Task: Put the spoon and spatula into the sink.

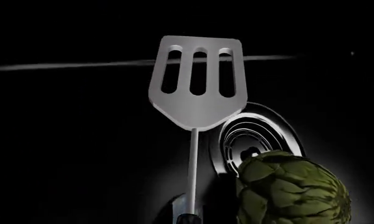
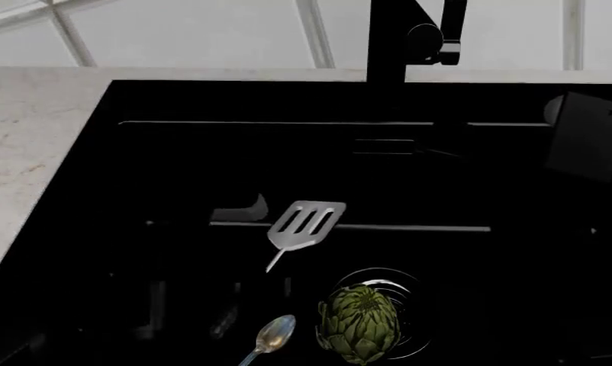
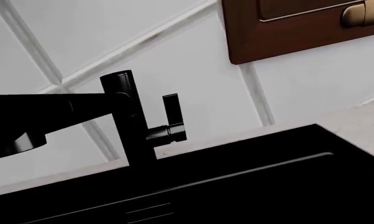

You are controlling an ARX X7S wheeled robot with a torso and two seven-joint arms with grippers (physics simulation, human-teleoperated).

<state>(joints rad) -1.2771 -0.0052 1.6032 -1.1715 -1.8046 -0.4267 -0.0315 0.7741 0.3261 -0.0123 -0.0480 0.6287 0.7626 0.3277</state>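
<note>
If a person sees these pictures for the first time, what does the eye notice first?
Probably the silver slotted metal spatula, bright against the glossy black sink, its head raised over the basin. Next, the green artichoke sitting at the round metal drain, with the small shiny silver spoon beside it.

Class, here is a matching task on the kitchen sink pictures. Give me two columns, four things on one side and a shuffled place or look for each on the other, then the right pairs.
Things:
1. spatula
2. spoon
3. artichoke
4. faucet

Descriptions:
A. green and leafy, sitting partly over the round drain
B. tall and black, rising at the back edge of the sink
C. flat silver head with three slots
D. small shiny oval bowl, at the head view's bottom edge, beside the green thing

Pairs: 1-C, 2-D, 3-A, 4-B
</note>
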